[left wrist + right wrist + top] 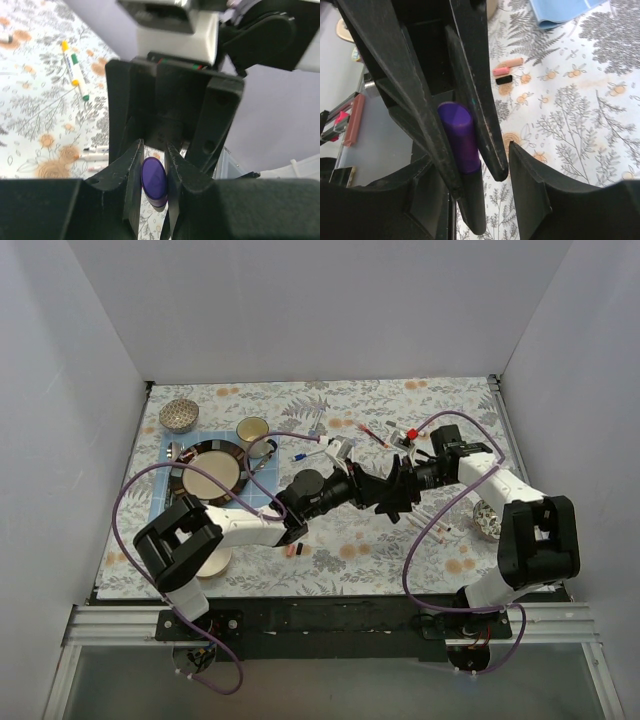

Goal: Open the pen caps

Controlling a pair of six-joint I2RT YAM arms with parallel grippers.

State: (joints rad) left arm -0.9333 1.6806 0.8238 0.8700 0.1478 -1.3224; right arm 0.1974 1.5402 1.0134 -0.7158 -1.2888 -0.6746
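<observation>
1. The purple cap (pixel 459 134) is a short, smooth plastic cylinder with a flat round end. It looks glossy violet at that end and darker further down its length. No white barrel shows beside it in either wrist view.
2. It is held in the air above the middle of the table (pixel 260 395), where the two arms meet tip to tip.
3. The left gripper (pixel 153 155) is closed almost completely, and its two fingers press on opposite sides of the purple cap.
4. The right gripper (pixel 390 490) faces the left one head-on with its jaws spread. Its fingers (pixel 220 120) stand outside the left gripper's fingers, and the one finger seen clearly is apart from the cap.
5. Three loose caps (pixel 504 72), peach, pink and black, lie bunched together on the table, closer to the near edge.
6. Two pens (pixel 76 72) lie side by side on the floral cloth. They have white barrels, with yellow and green at the ends.
7. More pens (pixel 310 454) are scattered toward the far edge.
</observation>
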